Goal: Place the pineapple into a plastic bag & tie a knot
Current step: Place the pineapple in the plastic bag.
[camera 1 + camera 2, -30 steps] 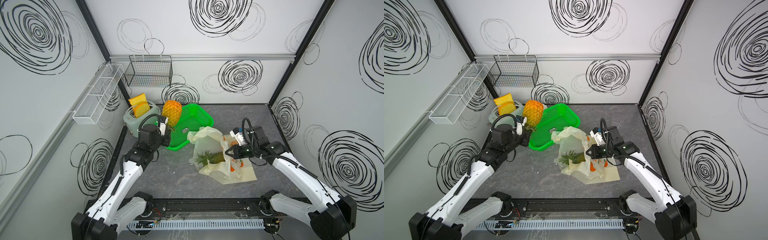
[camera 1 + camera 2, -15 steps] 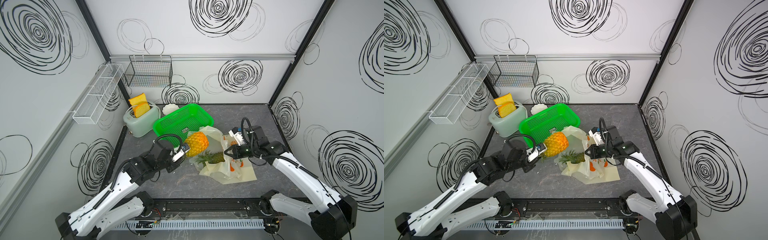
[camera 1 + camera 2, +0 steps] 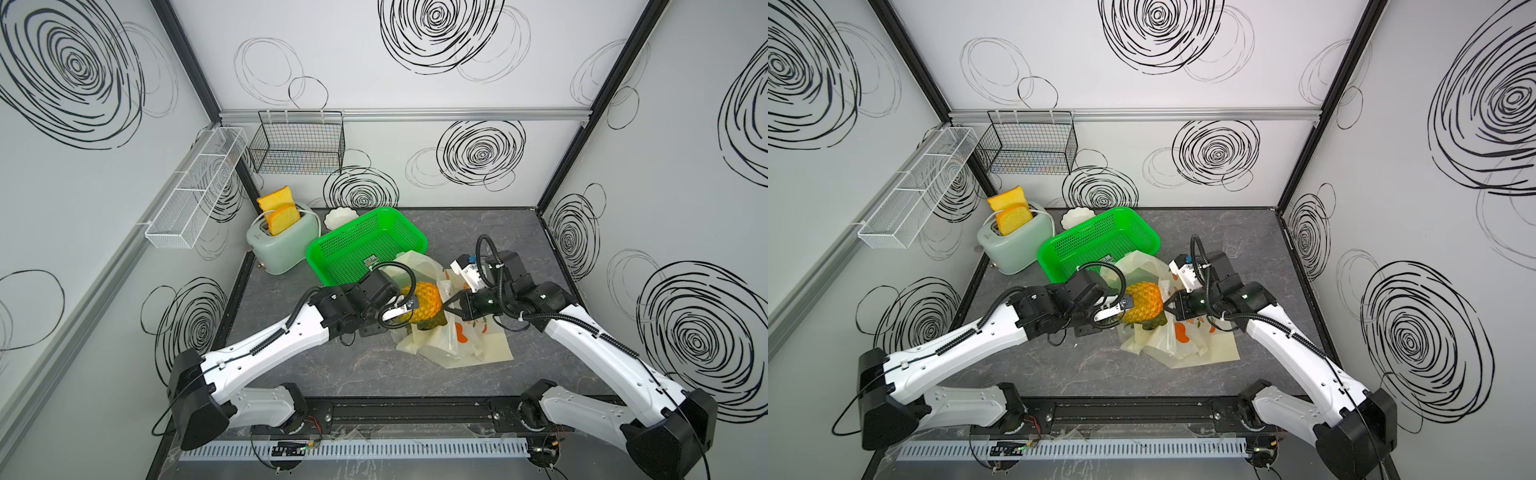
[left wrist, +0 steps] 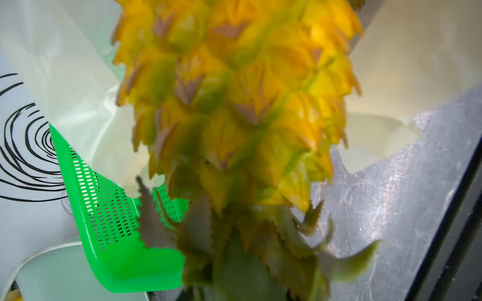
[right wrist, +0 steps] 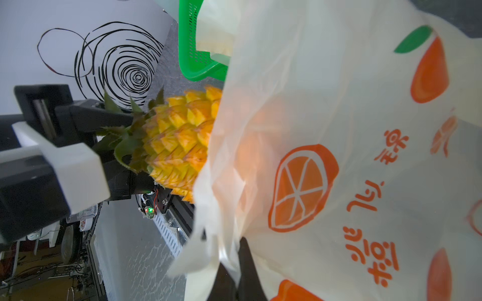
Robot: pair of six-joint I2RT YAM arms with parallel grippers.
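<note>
The yellow pineapple (image 3: 423, 303) (image 3: 1144, 301) hangs sideways at the mouth of the plastic bag (image 3: 457, 347) (image 3: 1183, 345). My left gripper (image 3: 400, 312) (image 3: 1120, 311) is shut on its green crown. In the right wrist view the pineapple (image 5: 180, 138) pokes base-first behind the bag's (image 5: 339, 125) raised rim, and the left gripper (image 5: 120, 148) clamps the leaves. My right gripper (image 3: 449, 307) (image 3: 1169, 308) (image 5: 236, 263) is shut on that rim, holding it up. The left wrist view is filled by the fruit (image 4: 234, 99); its fingers are hidden. No knot is in view.
A green basket (image 3: 365, 245) (image 3: 1096, 241) sits just behind the bag. Further back left stand a toaster (image 3: 286, 249) with bread slices and a white bowl (image 3: 340, 216). A black wire basket (image 3: 297, 145) and a white rack (image 3: 195, 195) hang on the walls.
My left arm has carried the pineapple from above the green basket at the back left, down and right to the bag's mouth. The right gripper has stayed on the bag's rim.
</note>
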